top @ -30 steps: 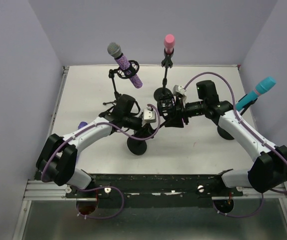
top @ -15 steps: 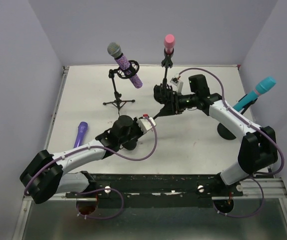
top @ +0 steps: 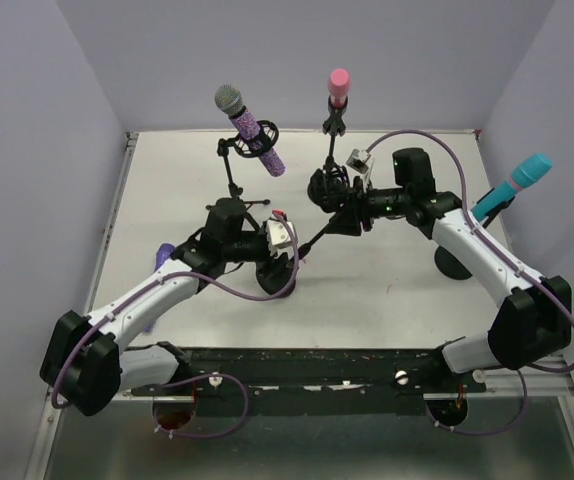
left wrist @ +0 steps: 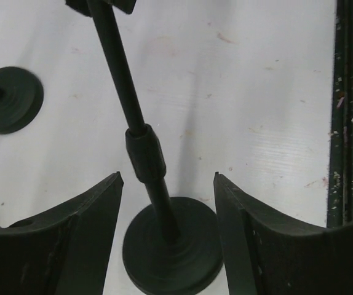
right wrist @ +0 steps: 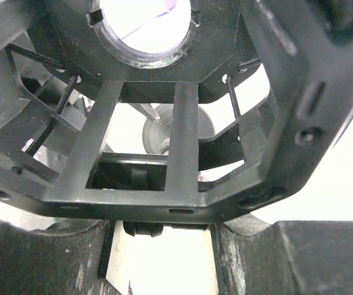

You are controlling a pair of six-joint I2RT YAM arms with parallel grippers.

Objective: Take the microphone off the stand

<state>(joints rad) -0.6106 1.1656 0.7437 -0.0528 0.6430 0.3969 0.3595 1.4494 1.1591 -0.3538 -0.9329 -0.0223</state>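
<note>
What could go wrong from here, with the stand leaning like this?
1. The stand leans, apparently held only by the right gripper on its mount, while the left gripper straddles the pole open; releasing first could topple it.
2. The right gripper sits close to the pink mic's stand; a swing could knock it.
3. The purple mic lies beside the left arm, which could sweep it.
</note>
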